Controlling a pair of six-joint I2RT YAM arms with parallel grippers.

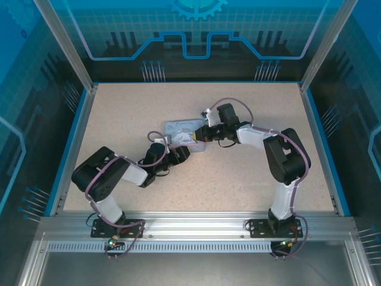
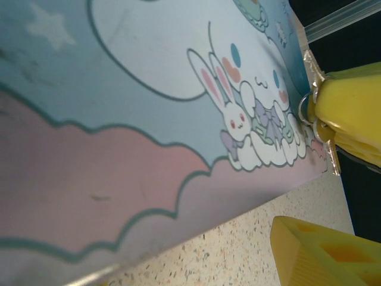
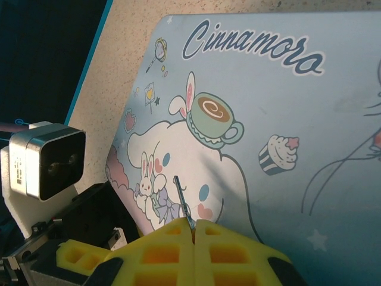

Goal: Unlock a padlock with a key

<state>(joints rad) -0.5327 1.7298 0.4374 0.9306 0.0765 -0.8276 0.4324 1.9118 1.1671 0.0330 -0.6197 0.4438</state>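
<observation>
The key (image 3: 180, 198), thin dark metal (over the tin (image 3: 286, 149)), is pinched by the right gripper (image 3: 194, 225); left gripper (image 1: 184, 148): cannot tell.

Tin (image 1: 178, 126): on tabletop (image 1: 250, 173), mid-field.
Left gripper (image 1: 177, 150): at tin's near edge.
Right gripper (image 1: 199, 137): at tin's right end.
Key (image 3: 183, 202): over tin lid.

Speckled beige desk (image 1: 238, 179), blue-edged. One pale-blue cartoon-printed tin (image 1: 180, 127) lies flat on it, near centre.
</observation>
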